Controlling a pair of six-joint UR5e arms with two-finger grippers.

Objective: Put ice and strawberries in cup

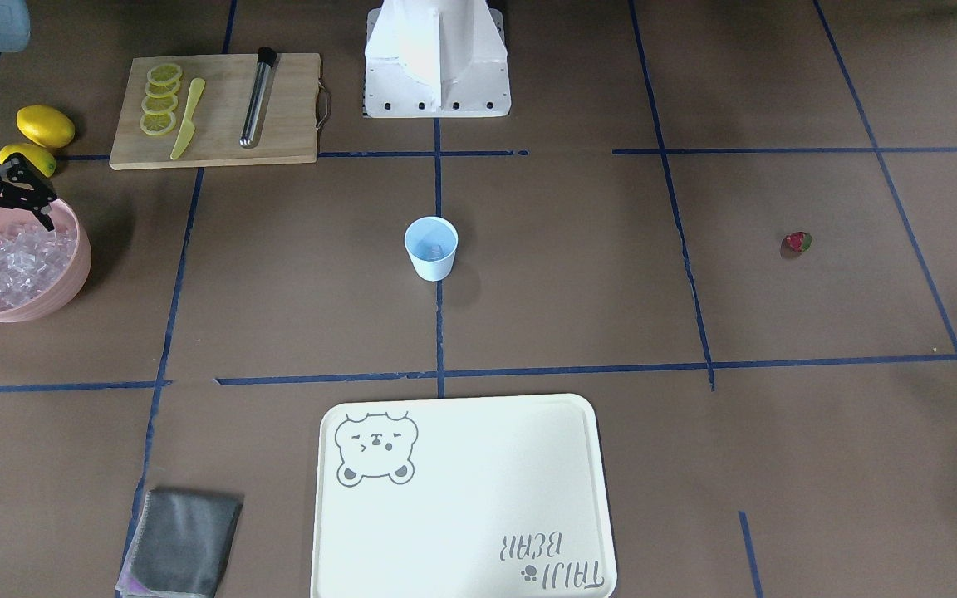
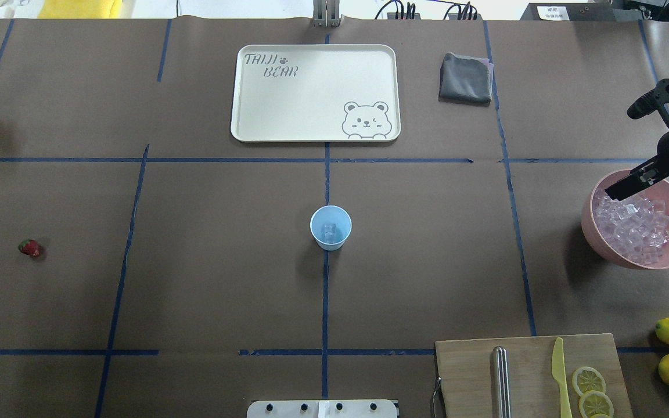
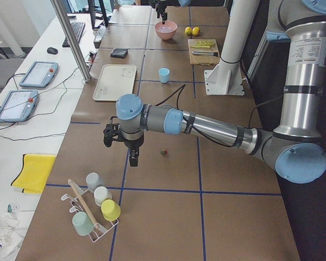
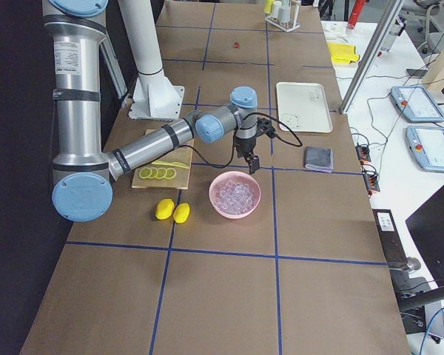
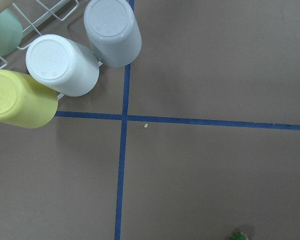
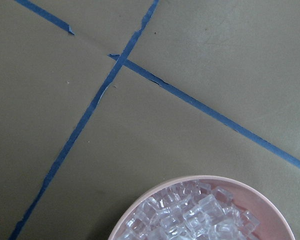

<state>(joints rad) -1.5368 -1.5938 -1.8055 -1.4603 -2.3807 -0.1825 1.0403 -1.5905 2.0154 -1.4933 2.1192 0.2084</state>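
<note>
At the right edge, over the bowl (image 2: 601, 247): right gripper (image 2: 619, 152), spread wide, nothing between the fingers (image 2: 642, 107), pointed down at the heap of ice (image 2: 633, 226). Opened that far, most likely, to straddle a single cube among many packed close. Poised above the heap rather than in it, judging by the side view.

Dead centre: cup (image 2: 330, 227), upright, mouth up, one cube visible at the bottom. Set apart from everything else, probably to stay within reach of either arm.

Far off to the left: strawberry (image 2: 30, 248), alone and well apart from the cup. Near it, left gripper (image 3: 132, 161), hanging just beside the strawberry rather than over it. Shown only from the side, but open. Only the green cap at the bottom edge of the left wrist view, a sign of aim slightly off and of a small shift needed before any descent.

Judged stage: fetching ice, strawberry untouched. Main risk: glassy, slippery cubes, easy to squeeze out or to lift two at once.
</note>
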